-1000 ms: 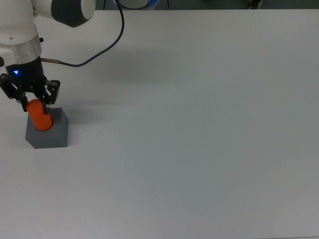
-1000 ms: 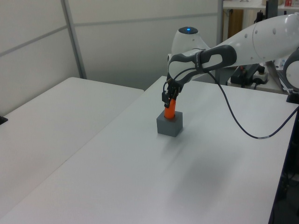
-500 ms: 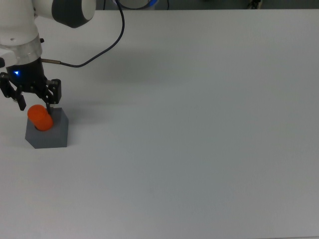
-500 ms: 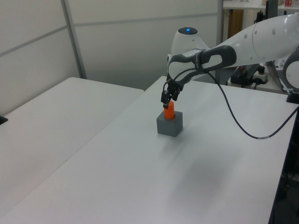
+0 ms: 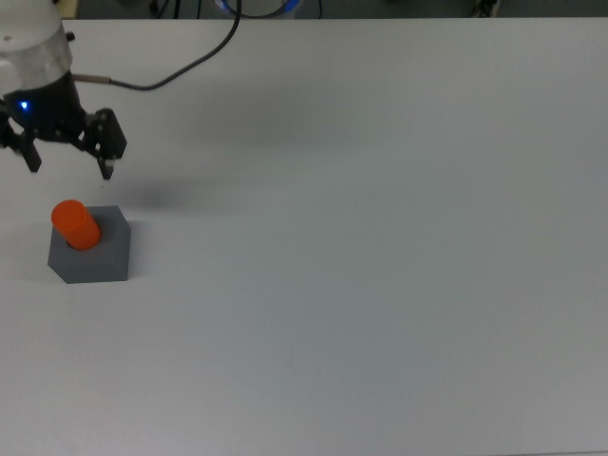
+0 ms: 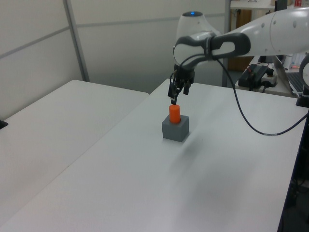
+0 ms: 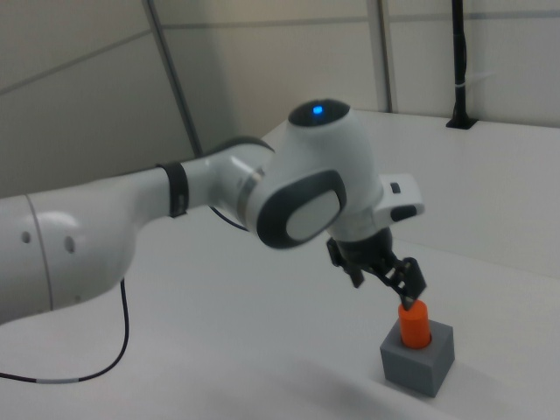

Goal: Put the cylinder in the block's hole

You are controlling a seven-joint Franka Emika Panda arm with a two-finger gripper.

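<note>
The orange cylinder [image 5: 76,224] [image 6: 174,113] [image 7: 414,324] stands upright in the top face of the grey block [image 5: 92,255] [image 6: 175,129] [image 7: 419,360], its lower end sunk in the hole, which it hides. My gripper [image 5: 69,169] [image 6: 176,94] [image 7: 394,285] hangs above the cylinder, clear of it, open with nothing between its fingers. In the top view it sits just beyond the block, at the top view's upper left.
The white table [image 5: 361,247] spreads wide to the top view's right. A black cable [image 5: 190,66] runs from the wrist toward the table's far edge. A second white table [image 6: 53,116] lies at the left view's left.
The gripper has let go of the cylinder and risen away from it, opening wider. The cylinder stays upright in the block.
</note>
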